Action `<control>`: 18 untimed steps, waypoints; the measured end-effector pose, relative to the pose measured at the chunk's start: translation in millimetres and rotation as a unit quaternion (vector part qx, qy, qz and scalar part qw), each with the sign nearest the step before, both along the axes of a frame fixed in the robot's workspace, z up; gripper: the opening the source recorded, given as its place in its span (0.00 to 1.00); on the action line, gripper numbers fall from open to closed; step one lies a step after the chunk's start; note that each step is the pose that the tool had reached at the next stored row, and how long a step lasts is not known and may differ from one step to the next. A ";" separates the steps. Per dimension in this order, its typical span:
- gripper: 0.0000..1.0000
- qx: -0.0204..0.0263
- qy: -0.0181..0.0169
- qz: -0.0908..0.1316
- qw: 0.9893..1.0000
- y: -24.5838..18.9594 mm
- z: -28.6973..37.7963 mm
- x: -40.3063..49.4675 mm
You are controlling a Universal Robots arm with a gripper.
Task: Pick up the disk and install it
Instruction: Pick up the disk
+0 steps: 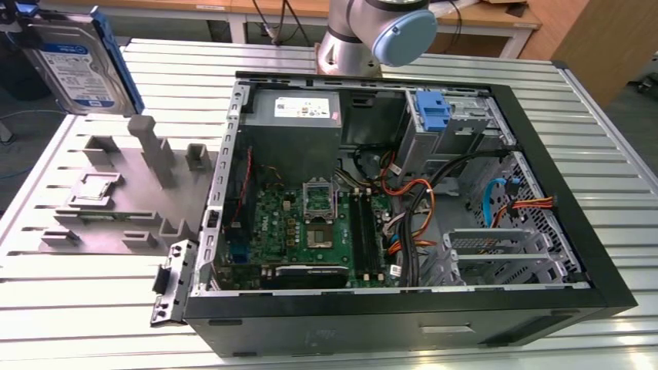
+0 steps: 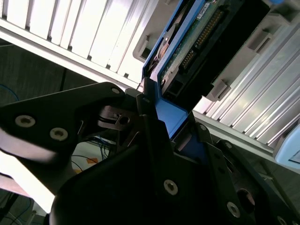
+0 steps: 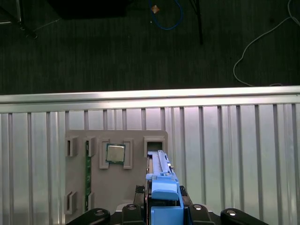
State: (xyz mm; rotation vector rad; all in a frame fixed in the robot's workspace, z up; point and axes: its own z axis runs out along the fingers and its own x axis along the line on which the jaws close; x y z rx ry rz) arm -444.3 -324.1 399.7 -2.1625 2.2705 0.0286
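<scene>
The disk (image 1: pixel 74 63), a silver hard drive with a white-and-blue label in a blue bracket, hangs in the air at the exterior view's left, above the grey fixture (image 1: pixel 113 193). In the second wrist view my gripper (image 2: pixel 174 123) is shut on the blue bracket of the disk (image 2: pixel 197 42), with a black finger (image 2: pixel 150 112) on each side. The first wrist view sees the disk (image 3: pixel 161 180) edge-on between the gripper (image 3: pixel 164 206) fingers, over the fixture (image 3: pixel 122 197).
The open computer case (image 1: pixel 575 254) lies on the slatted metal table (image 1: pixel 606 139), with a blue bracket (image 1: pixel 433 114) in its far drive bay and a metal cage (image 1: pixel 494 250) near the front. A small square chip (image 3: pixel 115 153) sits in the fixture. The arm's base (image 1: pixel 375 35) stands behind the case.
</scene>
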 end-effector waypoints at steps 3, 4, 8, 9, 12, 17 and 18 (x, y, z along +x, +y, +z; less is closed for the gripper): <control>0.36 0.000 0.000 0.000 1.000 0.0 0.8 0.0; 0.36 0.000 0.000 0.000 1.000 0.0 1.2 0.0; 0.36 0.000 0.000 0.000 1.000 0.0 3.0 0.0; 0.36 0.000 0.000 0.000 1.000 0.0 3.5 0.0; 0.36 0.000 0.000 0.000 1.000 0.0 4.6 0.0; 0.36 0.000 0.000 0.000 1.000 0.0 6.2 0.0; 0.36 0.000 0.000 0.000 1.000 0.0 6.5 0.0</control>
